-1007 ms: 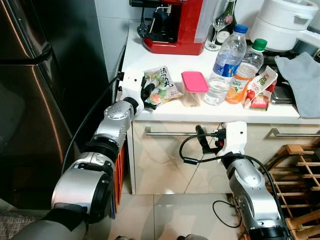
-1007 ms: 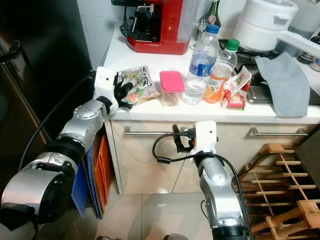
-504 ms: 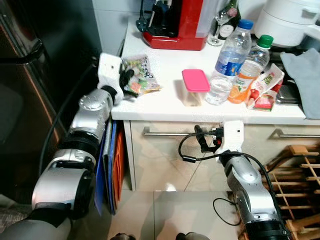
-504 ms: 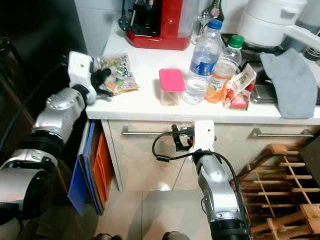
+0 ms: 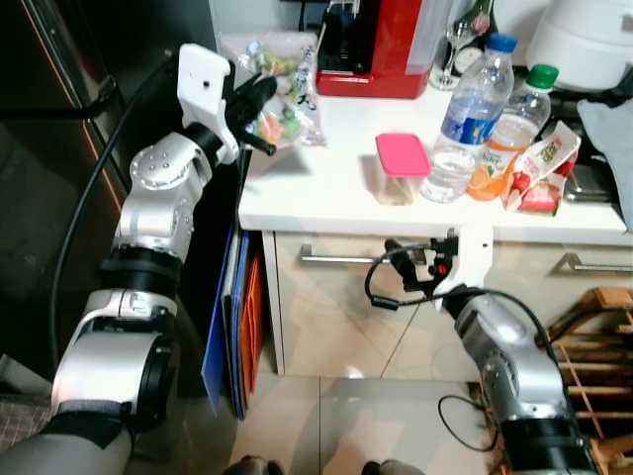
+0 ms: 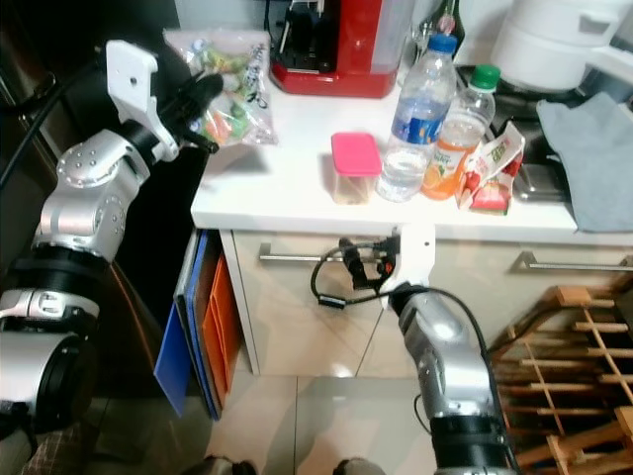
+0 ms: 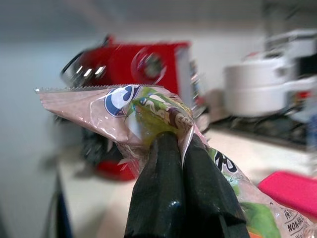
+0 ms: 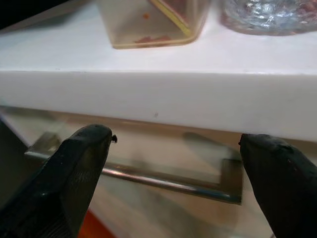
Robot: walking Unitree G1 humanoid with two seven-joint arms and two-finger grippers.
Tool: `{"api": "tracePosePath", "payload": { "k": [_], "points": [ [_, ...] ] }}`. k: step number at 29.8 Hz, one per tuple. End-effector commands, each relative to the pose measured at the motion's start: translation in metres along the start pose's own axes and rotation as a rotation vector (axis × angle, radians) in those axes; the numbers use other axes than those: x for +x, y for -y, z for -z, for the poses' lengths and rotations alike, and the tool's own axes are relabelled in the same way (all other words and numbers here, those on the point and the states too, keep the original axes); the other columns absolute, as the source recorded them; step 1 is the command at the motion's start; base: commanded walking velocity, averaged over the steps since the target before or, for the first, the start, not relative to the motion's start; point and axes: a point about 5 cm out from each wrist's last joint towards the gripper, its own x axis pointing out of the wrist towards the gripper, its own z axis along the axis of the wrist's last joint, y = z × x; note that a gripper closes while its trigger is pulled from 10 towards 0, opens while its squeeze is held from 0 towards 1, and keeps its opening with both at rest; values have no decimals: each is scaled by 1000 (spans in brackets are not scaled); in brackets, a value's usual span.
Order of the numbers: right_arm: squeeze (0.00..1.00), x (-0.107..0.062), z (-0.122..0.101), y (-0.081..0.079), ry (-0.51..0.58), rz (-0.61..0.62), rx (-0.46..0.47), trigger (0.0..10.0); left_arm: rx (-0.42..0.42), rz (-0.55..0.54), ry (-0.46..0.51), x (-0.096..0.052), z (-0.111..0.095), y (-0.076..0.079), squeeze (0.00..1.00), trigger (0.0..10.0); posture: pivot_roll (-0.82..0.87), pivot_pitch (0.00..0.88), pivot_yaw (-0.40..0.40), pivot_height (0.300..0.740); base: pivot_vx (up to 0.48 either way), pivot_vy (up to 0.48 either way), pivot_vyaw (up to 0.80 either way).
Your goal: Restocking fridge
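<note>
Snack bag (image 5: 280, 94): clear printed packet with green and orange contents, lifted clear of the white counter (image 5: 326, 168), up at the counter's left end beside the red coffee machine (image 5: 374, 49); pinched at one edge by the left gripper (image 5: 255, 99), fingers (image 7: 173, 198) pressed together on the film with the packet draped over them; left arm raised from the dark gap between counter and fridge (image 5: 59, 148); fridge door closed, standing left of the counter.

Container with pink lid (image 5: 402, 168): on the counter, right of the bag, near the front edge; clear water bottle with blue cap (image 5: 465, 114) just right of it; orange drink bottle with green cap (image 5: 506, 134) beside and touching the water bottle; small red and green carton (image 5: 539, 170) leaning at the right of the bottles; wine glass (image 5: 460, 40) behind, next to the coffee machine; white pot (image 5: 584, 40) at the counter's back right; grey cloth (image 6: 593, 148) on the right end.

Right gripper (image 5: 420, 267): below the counter's front edge, level with the drawer handle (image 8: 163, 181); fingers (image 8: 79, 168) spread wide apart, holding nothing; wooden rack (image 5: 603, 346) on the floor further right.
</note>
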Motion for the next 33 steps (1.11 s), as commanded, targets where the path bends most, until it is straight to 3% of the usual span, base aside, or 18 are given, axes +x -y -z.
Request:
{"api": "tracePosePath", "payload": {
  "k": [1,2,3,4,5,6,8,10,13,16,24,26,31,32,33],
  "points": [
    [0,1,-40,-7,136,-66,-38,10000,31,23,63,-1,-13,-2,0,0,-104,0,21,740,0,0,0],
    [0,-2,-49,-6,159,-90,-48,10000,36,36,71,-2,-14,-3,0,0,-112,0,19,740,0,0,0],
    [392,-4,-57,-5,180,-109,-64,10000,37,52,85,-3,-16,-3,0,0,-116,0,17,740,0,0,0],
    [392,-6,-62,-5,192,-121,-75,10000,35,63,95,-3,-18,-3,0,0,-116,0,17,740,0,0,0],
    [1000,-10,-76,-3,232,-153,-72,10000,22,99,139,-3,-24,0,0,0,-122,0,14,740,0,0,0],
    [1000,-10,-76,-3,232,-153,-72,10000,22,99,139,-3,-24,0,0,0,-122,0,14,740,0,0,0],
    [1000,-11,-90,-2,275,-178,19,10000,15,130,173,-2,-30,3,0,0,-121,0,14,740,0,0,0],
    [1000,-11,-90,-2,275,-178,19,10000,15,130,173,-2,-30,3,0,0,-121,0,14,740,0,0,0],
    [1000,-11,-107,-3,333,-224,163,10000,5,180,190,0,-31,11,0,0,-115,0,22,740,0,0,0],
    [1000,-12,-114,-6,369,-264,225,10000,-4,200,188,1,-30,15,0,0,-114,0,29,740,0,0,0],
    [1000,-14,-112,-8,368,-287,314,10000,-20,238,187,1,-29,20,0,0,-113,0,34,740,0,0,0],
    [1000,-13,-109,-11,348,-268,259,10000,-21,245,181,1,-28,20,0,0,-108,0,43,740,0,0,0],
    [1000,-13,-108,-12,339,-258,223,10000,-20,248,178,1,-28,20,0,0,-108,0,43,740,0,0,0],
    [1000,-8,-99,-12,265,-178,-79,10000,-8,257,154,1,-26,20,0,0,-109,0,47,740,0,0,0],
    [1000,-8,-99,-12,265,-178,-79,10000,-8,257,154,1,-26,20,0,0,-109,0,47,740,0,0,0]
  ]
}}
